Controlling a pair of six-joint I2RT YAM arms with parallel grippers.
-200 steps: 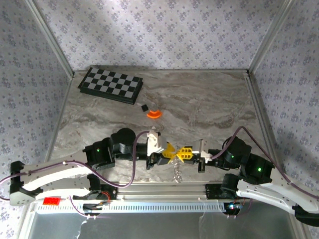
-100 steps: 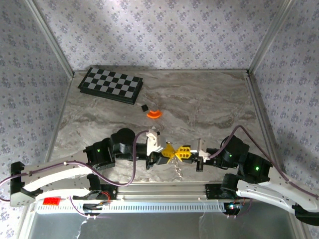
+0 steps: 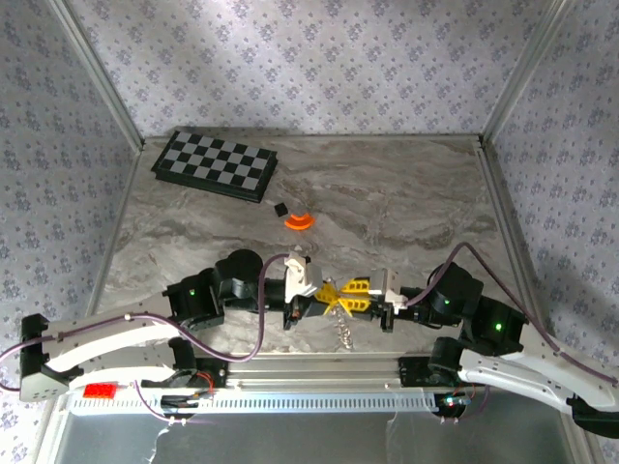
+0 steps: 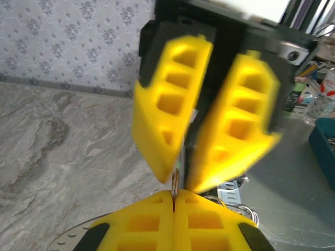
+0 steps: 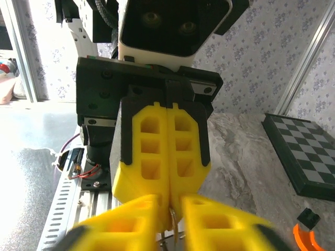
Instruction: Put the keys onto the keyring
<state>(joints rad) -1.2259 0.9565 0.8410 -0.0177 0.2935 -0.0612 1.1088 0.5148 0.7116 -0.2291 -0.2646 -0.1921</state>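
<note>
Floral wallpaper walls (image 3: pixel 319 58), grey marble tabletop (image 3: pixel 387 203)

Open grey marble tabletop (image 3: pixel 406 203) right of black-and-grey checkered board (image 3: pixel 215 164), small black cube (image 3: pixel 280 208) and orange round cone-like disc (image 3: pixel 299 221) off its near right corner, left gripper (image 3: pixel 335 300) and right gripper (image 3: pixel 347 296) tip-to-tip well nearer.
</note>
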